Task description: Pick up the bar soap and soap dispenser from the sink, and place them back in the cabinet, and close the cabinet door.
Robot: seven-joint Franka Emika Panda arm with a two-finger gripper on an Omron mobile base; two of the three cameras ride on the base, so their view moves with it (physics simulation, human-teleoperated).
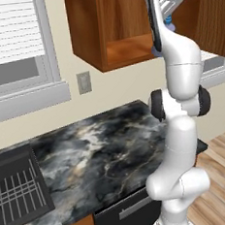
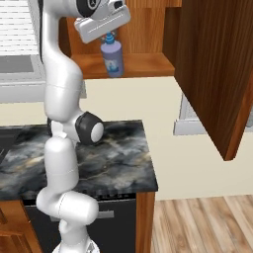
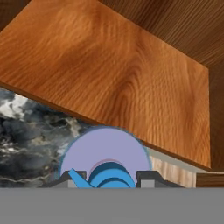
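Clenched on the pump neck of the soap dispenser, the hand looked straight down in the hand view, its two dark fingertips either side of the blue pump top. Below lay the cabinet shelf's bare wood, with marbled counter past its front edge; the bottle seemed to sit just at that edge (gripped from the top, I judge, so it stays upright for setting down). One bottle showed there, no bar soap.

From the left base view, the arm reached up into the open cabinet, a sliver of blue-purple bottle peeping from behind the forearm. One corner of the sink, with its wire rack, lay at the lower left of the counter, well apart from the cabinet.

From the right base view, the hand held the one soap dispenser upright at the shelf's front; whether its base touched the wood I could not tell. One cabinet door hung wide open at the right, not yet closed.
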